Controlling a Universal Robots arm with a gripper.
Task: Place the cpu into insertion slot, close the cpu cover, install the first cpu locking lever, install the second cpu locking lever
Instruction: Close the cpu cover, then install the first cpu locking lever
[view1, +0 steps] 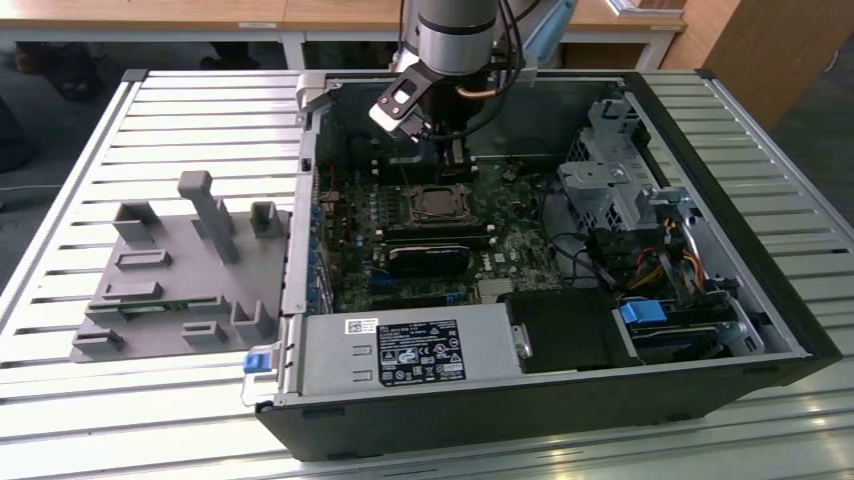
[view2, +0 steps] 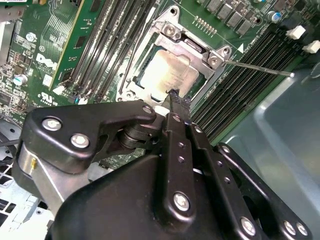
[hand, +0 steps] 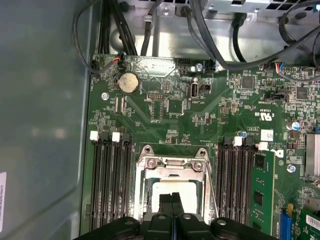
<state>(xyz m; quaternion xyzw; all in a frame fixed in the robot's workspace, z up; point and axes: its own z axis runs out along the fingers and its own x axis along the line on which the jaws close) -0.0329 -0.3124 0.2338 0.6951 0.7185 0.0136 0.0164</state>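
Observation:
The cpu (view2: 167, 75) shows its pale metal face lying in the insertion slot (view1: 434, 203) on the green motherboard. The silver cpu cover (hand: 172, 162) lies flat around the cpu (hand: 172, 188), which shows through the square cut-out. A thin silver lever rod (view2: 260, 67) sticks out from one corner of the socket, over the memory slots. My gripper (view2: 175, 96) hovers just above the socket's edge, its black fingertips (hand: 168, 199) pressed together with nothing between them. In the exterior view the gripper (view1: 451, 168) reaches down into the open computer case, just behind the socket.
Long black memory slots (hand: 107, 180) flank the socket on both sides. A drive cage (view1: 614, 190) and cables (view1: 661, 265) fill the exterior view's right of the case, the power supply (view1: 400, 350) its front. A grey fixture (view1: 174, 270) stands on the slatted table outside.

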